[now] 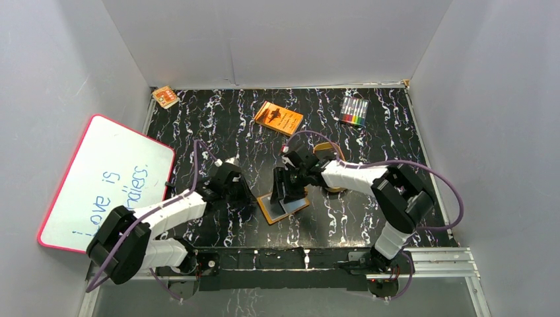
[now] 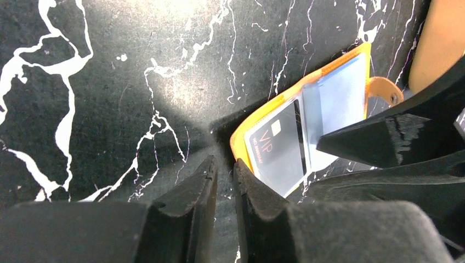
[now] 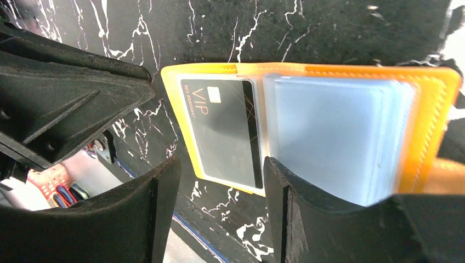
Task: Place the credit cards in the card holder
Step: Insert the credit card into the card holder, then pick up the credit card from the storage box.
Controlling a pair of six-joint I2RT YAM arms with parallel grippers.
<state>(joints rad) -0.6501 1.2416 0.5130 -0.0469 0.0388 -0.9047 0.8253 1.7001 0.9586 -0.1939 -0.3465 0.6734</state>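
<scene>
Orange card holder (image 3: 329, 131) lies open, credit card (image 3: 225, 129) pocketed; right pincer (image 3: 219, 183) apart, left pincer (image 2: 225, 171) barely parted.

The left arm (image 1: 165, 211) and right arm (image 1: 356, 175): white link shells, black joint housings, one purple cable (image 1: 449, 191) looped outside each. The left gripper (image 2: 225, 164) has fingers (image 2: 186, 203) shaped as matte black wedges (ridged surface). Black bases sit at the table (image 1: 218, 125) near edge.

Left fingers (image 2: 189, 205) a narrow gap apart, right fingers (image 3: 156, 216) spread wide, both angled downward
</scene>
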